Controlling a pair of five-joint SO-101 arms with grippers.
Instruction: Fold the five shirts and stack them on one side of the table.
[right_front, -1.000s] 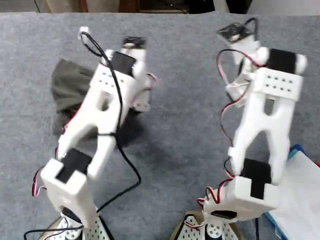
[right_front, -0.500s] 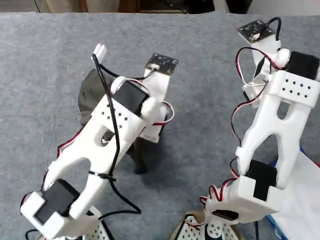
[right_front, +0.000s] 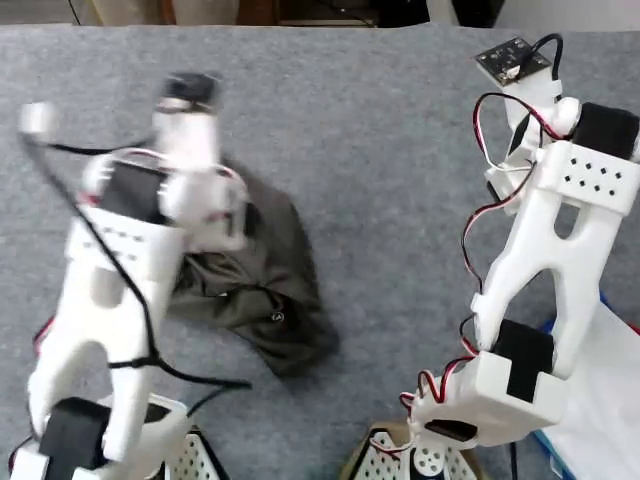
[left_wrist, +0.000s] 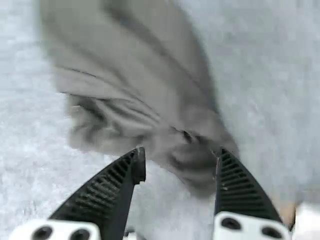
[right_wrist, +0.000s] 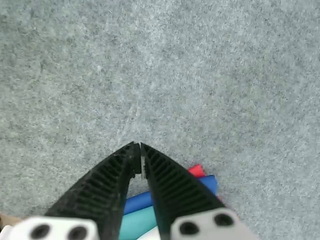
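Left pincer (left_wrist: 179, 152) swung leftward, uncovering crumpled shirt (right_front: 268, 285).

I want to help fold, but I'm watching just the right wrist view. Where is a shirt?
Observer: A dark shirt lies on the grey table, right beside the left arm.
Operator: Is that arm grabbing it?
Observer: It doesn't look like it. The left end effector is open and hangs over the shirt's bunched edge.
Operator: Is the shirt folded?
Observer: No, it's a rumpled, wrinkly heap and not a flat fold.
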